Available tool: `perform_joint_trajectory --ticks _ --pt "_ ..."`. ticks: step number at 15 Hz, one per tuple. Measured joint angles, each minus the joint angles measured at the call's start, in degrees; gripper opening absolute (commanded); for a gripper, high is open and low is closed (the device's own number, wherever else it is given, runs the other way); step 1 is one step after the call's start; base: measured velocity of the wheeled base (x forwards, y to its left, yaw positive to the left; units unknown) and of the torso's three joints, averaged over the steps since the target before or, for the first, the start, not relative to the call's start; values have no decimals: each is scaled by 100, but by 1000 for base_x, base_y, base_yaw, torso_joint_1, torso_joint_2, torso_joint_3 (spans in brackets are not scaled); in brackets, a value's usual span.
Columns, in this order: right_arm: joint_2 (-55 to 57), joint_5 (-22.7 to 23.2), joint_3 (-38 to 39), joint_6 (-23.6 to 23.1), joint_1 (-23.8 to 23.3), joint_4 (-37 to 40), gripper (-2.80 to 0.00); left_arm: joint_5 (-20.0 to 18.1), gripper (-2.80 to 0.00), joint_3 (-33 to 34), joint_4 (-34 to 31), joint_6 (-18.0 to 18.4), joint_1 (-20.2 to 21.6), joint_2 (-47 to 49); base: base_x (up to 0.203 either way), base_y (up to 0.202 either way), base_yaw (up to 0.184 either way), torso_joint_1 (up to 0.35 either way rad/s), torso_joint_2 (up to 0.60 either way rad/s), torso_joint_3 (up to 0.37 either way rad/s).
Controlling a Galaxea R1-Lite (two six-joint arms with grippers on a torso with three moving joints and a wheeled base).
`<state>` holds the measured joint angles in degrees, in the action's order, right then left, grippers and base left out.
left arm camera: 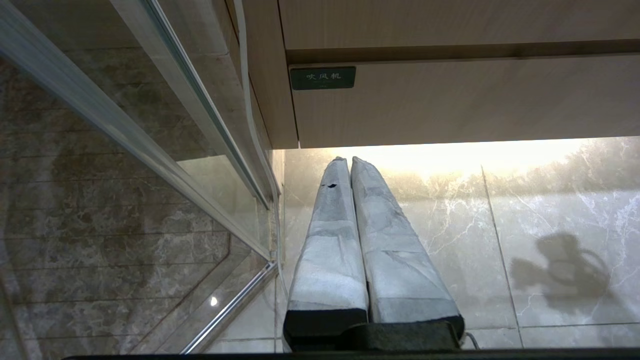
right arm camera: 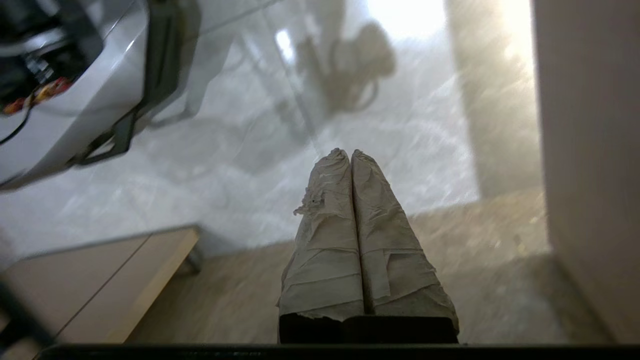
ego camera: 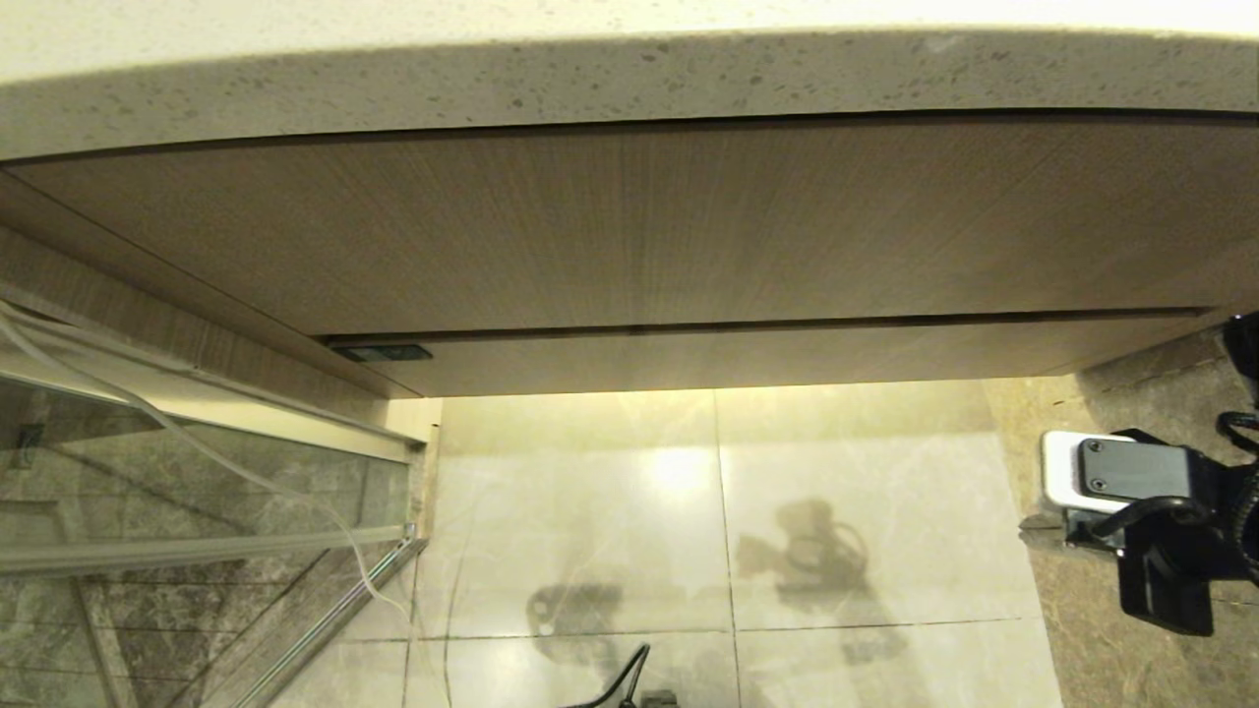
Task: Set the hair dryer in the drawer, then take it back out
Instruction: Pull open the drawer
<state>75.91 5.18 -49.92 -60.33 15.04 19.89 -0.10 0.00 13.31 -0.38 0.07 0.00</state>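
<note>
The hair dryer is out of view. The drawer [ego camera: 787, 359] is the narrow wood-grain front under the taller wood panel [ego camera: 629, 226], and it stands closed. In the left wrist view the drawer [left arm camera: 465, 100] carries a small green label [left arm camera: 322, 78] at its corner. My left gripper [left arm camera: 348, 160] hangs low over the pale floor tiles just in front of that corner, its taped fingers pressed together and holding nothing. My right arm [ego camera: 1161, 521] sits at the far right, away from the drawer. My right gripper [right arm camera: 351, 152] is shut and empty, pointing down at the floor.
A speckled stone countertop [ego camera: 629, 79] overhangs the cabinet. A glass partition with a metal frame [ego camera: 197, 511] stands at the left, and a thin white cord [ego camera: 197, 442] trails along it. The robot's base [right arm camera: 75, 100] and a low wooden board [right arm camera: 100, 280] show near the right gripper.
</note>
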Motion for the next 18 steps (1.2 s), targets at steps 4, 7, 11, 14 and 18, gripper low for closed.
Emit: perform_joint_trajectory --ticks 4,7,11,14,18 --pt "537 -9 338 -33 151 -1366 -280 -1 -280 0 -3 3 0 0 0 0 0 0 0 0" --pt "851 -45 295 -31 163 -1613 -280 0 -280 0 -4 0 0 0 0 0 0 0 0 0" --pt "1011 -55 306 1 163 -1645 -280 0 -280 0 -1 0 0 0 0 0 0 0 0 0" --pt "1077 -63 284 -1 163 -1623 -280 0 -280 0 0 -2 0 0 0 0 0 0 0 0" --pt "1108 -61 299 -20 163 -1648 -280 0 -280 0 -1 3 0 0 0 0 0 0 0 0"
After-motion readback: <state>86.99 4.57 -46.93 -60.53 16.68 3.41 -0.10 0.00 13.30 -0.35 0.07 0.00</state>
